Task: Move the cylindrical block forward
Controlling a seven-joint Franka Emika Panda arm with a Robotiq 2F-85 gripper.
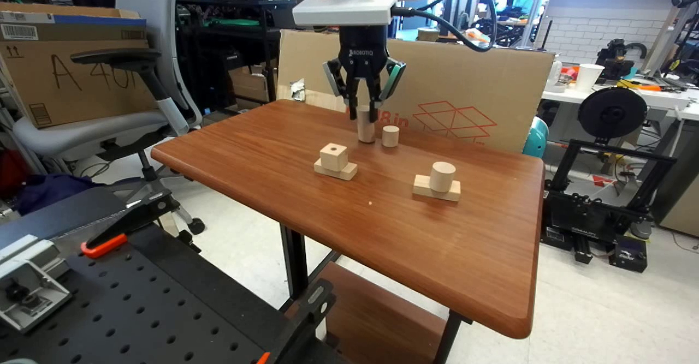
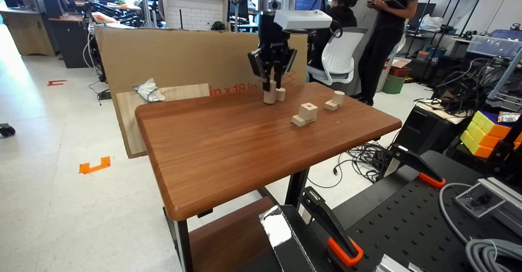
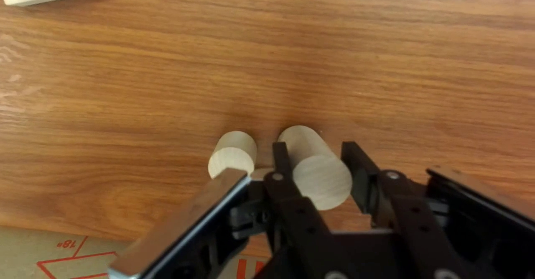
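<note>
Cylindrical block (image 3: pixel 322 182) upright on table (image 1: pixel 262 175), between fingers of gripper (image 3: pixel 317 157); whether clamped or loose, unclear; best confirm even squeeze, lift slightly, carry forward clear of shorter cylinder (image 1: pixel 390 137).

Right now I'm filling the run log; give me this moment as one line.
jaws: straddling tall wooden cylinder, grip unclear | pose: upright, apparently on tabletop | nearby: shorter wooden cylinder, apart

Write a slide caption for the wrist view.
The gripper straddles the upright cylindrical block, with a shorter wooden cylinder standing beside it on the wood-grain table.
</note>
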